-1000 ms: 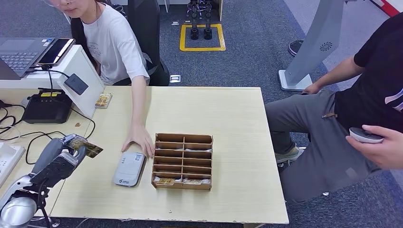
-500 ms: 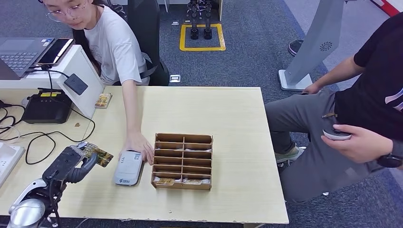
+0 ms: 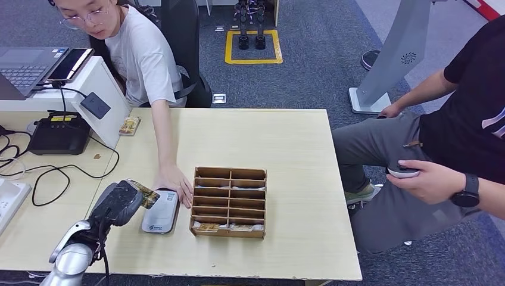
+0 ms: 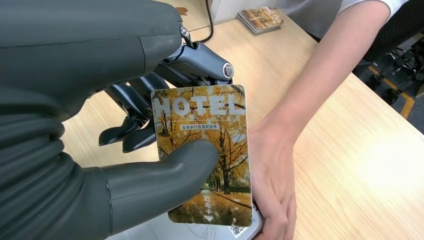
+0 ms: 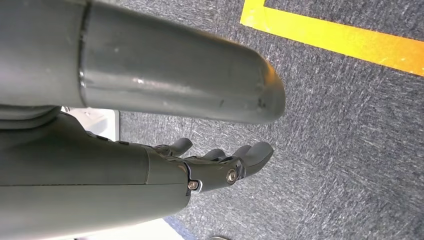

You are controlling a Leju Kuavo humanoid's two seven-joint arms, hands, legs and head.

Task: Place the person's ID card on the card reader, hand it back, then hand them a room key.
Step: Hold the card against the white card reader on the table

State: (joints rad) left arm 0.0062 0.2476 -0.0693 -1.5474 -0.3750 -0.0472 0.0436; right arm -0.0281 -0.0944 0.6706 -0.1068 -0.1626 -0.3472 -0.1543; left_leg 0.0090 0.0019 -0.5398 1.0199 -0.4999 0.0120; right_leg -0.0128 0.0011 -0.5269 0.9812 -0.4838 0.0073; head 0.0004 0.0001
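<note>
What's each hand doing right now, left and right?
Left hand: holding the hotel card over the card reader.
Right hand: open, holding nothing.

L robot hand (image 3: pixel 122 202) pinching card; R robot hand (image 5: pixel 220 165) hangs, fingers loose.

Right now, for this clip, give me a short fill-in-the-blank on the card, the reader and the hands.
1. The left hand holds a card printed with the word ____.
2. The person's hand rests beside the grey ____ on the table.
3. The right hand hangs over the ____.

Missing words: HOTEL; card reader; carpet
</note>
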